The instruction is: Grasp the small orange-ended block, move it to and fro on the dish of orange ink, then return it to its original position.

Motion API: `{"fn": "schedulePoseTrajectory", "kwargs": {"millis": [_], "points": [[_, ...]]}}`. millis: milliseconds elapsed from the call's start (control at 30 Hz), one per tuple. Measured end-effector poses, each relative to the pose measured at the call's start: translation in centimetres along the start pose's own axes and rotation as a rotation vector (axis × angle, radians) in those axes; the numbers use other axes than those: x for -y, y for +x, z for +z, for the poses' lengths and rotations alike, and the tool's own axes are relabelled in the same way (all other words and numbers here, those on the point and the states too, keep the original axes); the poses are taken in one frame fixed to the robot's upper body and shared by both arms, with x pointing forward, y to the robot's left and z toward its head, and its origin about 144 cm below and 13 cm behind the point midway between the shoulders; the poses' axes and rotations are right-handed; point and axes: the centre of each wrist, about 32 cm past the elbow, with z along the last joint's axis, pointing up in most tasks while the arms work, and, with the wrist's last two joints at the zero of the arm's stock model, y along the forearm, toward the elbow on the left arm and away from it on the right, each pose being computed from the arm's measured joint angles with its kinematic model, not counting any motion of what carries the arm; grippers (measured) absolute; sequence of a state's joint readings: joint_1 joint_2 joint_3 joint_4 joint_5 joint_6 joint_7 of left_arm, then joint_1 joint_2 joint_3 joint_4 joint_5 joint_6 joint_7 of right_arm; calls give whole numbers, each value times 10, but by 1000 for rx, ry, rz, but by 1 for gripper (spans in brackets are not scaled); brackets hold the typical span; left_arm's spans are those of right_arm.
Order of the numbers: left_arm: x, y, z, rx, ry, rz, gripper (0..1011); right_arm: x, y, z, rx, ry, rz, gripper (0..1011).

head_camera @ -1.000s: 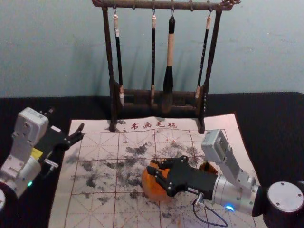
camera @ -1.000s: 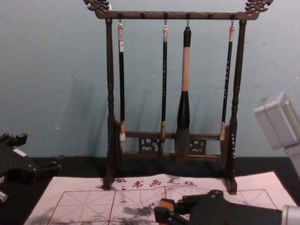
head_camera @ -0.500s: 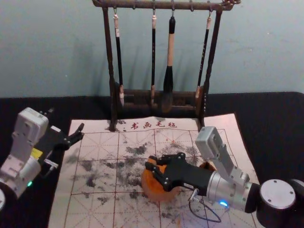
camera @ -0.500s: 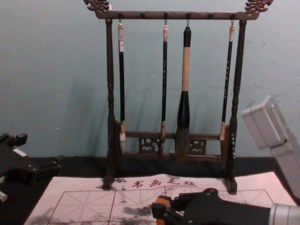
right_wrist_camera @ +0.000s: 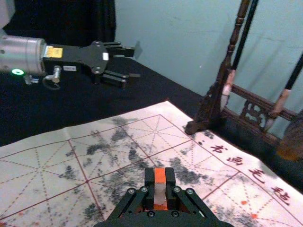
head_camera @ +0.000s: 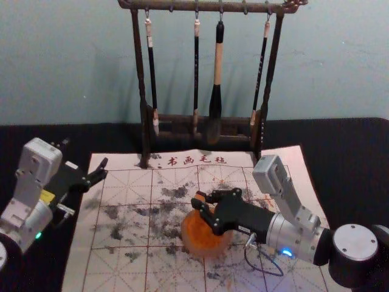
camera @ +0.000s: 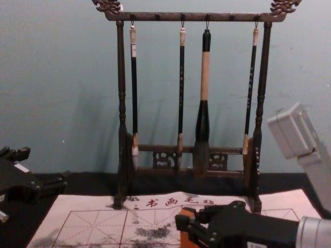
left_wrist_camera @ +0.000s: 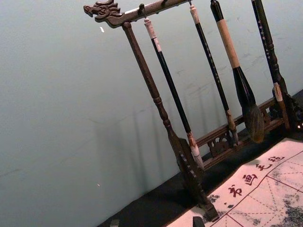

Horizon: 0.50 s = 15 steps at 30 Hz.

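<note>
Currently, the right gripper (right_wrist_camera: 160,182) pinches the orange-ended block (right_wrist_camera: 159,194) by the ink dish's (head_camera: 199,242) far rim, contact unclear; pressing too low could twist it loose or tip the dish. The left gripper (right_wrist_camera: 134,63), open, is parked at left.

R gripper (head_camera: 198,199) pinched, ctr; L gripper (head_camera: 85,152) idle, spread, far L

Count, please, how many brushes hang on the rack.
4. Along the rack, in the chest view: a thin brush at the left, another thin brush near the middle, the thick brush beside it, and a fourth brush at the right.
</note>
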<state>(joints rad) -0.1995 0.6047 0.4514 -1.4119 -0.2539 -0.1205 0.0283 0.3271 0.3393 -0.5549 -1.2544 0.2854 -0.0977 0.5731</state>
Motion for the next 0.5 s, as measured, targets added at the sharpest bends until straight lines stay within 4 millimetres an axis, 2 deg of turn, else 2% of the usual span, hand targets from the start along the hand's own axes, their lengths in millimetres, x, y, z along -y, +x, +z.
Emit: {"fn": "schedulePoseTrajectory", "kwargs": {"millis": [500], "points": [[0, 0, 0, 0, 0, 0, 1002, 19, 4, 0, -4, -18, -38, 80]]}}
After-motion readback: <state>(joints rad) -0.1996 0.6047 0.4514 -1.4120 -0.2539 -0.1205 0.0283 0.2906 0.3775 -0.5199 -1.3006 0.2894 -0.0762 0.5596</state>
